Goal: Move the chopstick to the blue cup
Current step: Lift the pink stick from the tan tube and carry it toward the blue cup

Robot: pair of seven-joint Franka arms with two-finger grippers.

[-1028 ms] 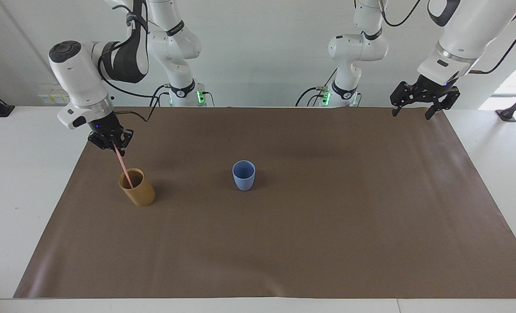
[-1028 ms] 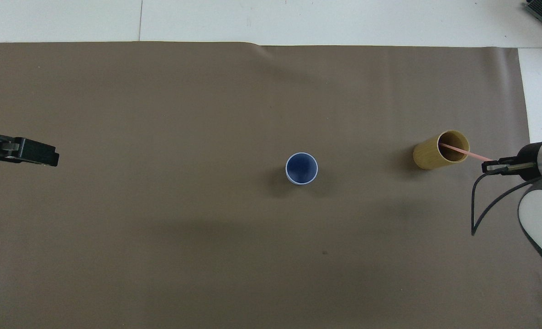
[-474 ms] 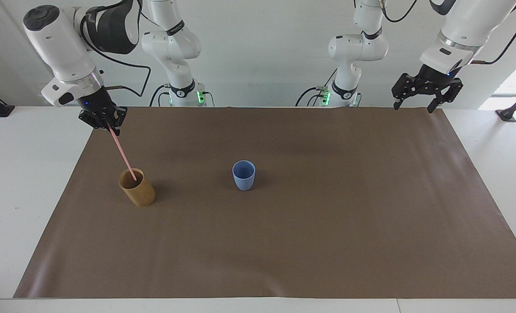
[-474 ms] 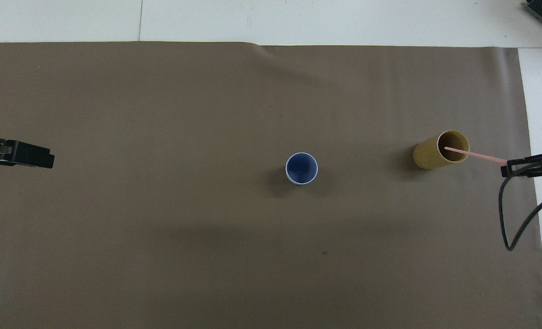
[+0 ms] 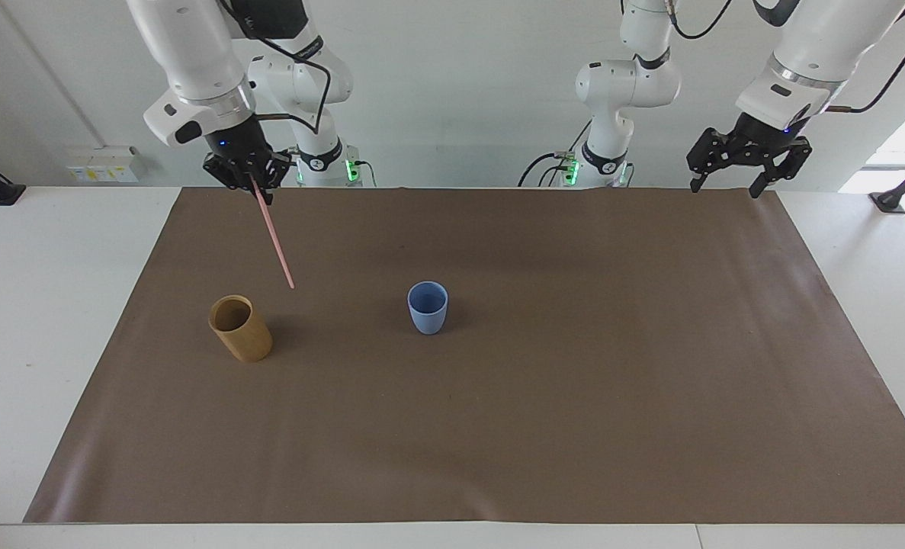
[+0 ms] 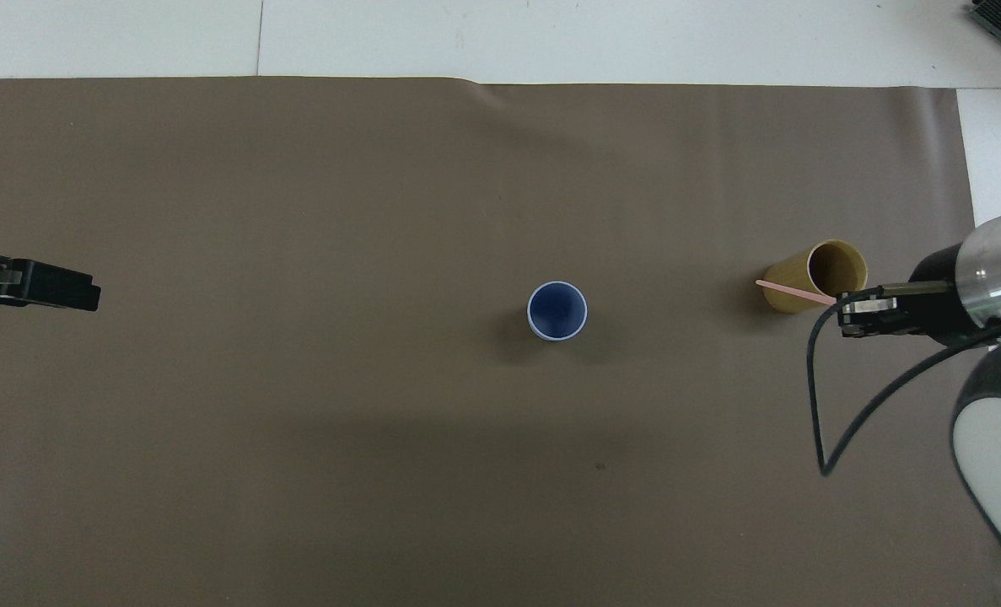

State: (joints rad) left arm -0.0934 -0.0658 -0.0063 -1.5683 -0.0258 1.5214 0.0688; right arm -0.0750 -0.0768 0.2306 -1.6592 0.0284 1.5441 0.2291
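I count two cups, one chopstick and two grippers over one sheet; the sheet [image 5: 498, 427] is a matte brown paper-like mat laid flat on a white table [image 5: 48, 320], with a faint ripple along its edge farthest from the robots; the blue cup [image 5: 428, 307] is small, light blue, handleless and tapered, matte outside and darker inside, standing upright near the middle of the mat; the tan cup [image 5: 241, 329] is a plain straight-sided cylinder, dull brown-yellow, a little larger, standing toward the right arm's end of the table and well apart from the blue one; I see nothing inside either cup; the chopstick [image 5: 275, 240] is a single thin, straight, pale pink stick, hanging in the air at a slant, its top pinched in the right gripper [image 5: 256, 188] and its lower tip free above the mat, clear of the tan cup and beside it, not over the blue cup; that right gripper, black with short fingers on a glossy white arm, is clenched on the stick's upper end; the left gripper [image 5: 729, 185], the same black make, hangs with its fingers spread and holding nothing, above the mat's edge at the left arm's end, where that arm waits.
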